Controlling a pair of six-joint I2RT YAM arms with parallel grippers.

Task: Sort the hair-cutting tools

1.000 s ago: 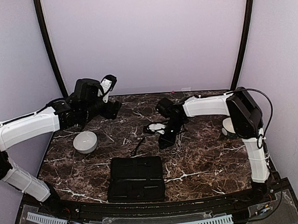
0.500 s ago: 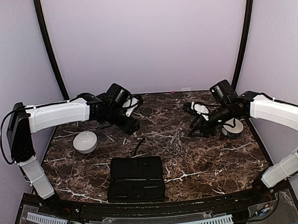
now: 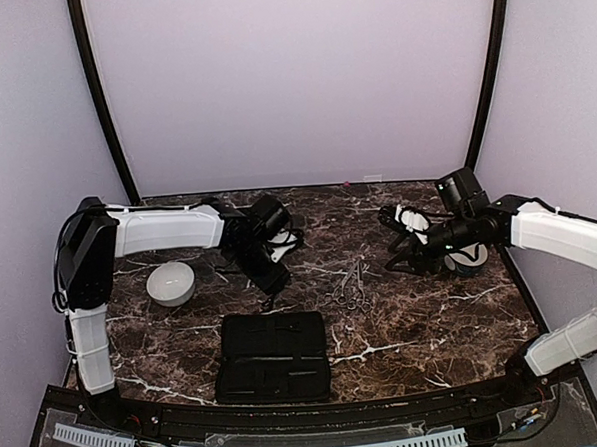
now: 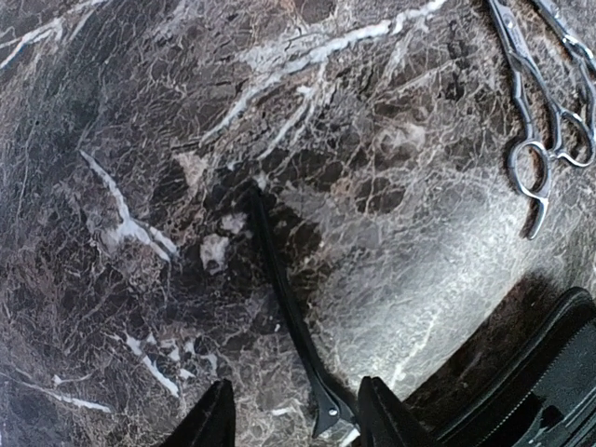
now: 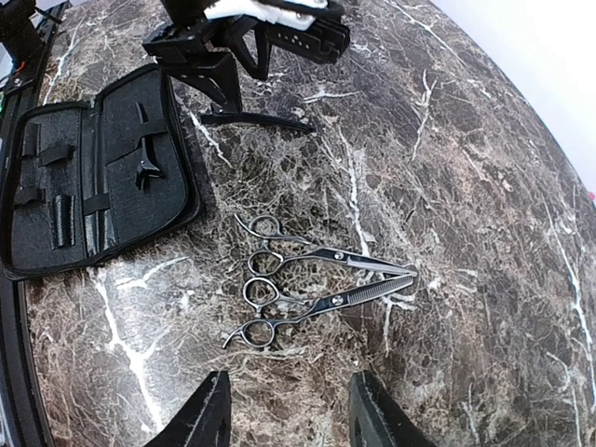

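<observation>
The left fingers (image 4: pixel 212 424) stand partly open, low over the marble tabletop (image 4: pixel 140 140), with nothing clamped between them. A slim black hair clip (image 4: pixel 279 289) lies flat on the tabletop. Its near end sits in the gap between the two fingers, closer to the one on the right of the wrist view. I cannot tell whether it touches that finger. The clip's thin end points away from the fingers. Just beside its near end is a corner of the open black case (image 4: pixel 535 382).

The right fingers (image 5: pixel 209 414) are likewise parted about halfway and grasp nothing, hanging above bare tabletop. Two pairs of silver scissors (image 5: pixel 317 279) lie side by side ahead of them, apart from the tips, with ring handles toward the case and blades away from it. Seen from above, the scissors lie between the two arms, near the case's far right corner. A white bowl (image 3: pixel 170 283) sits left of the left fingers.
</observation>
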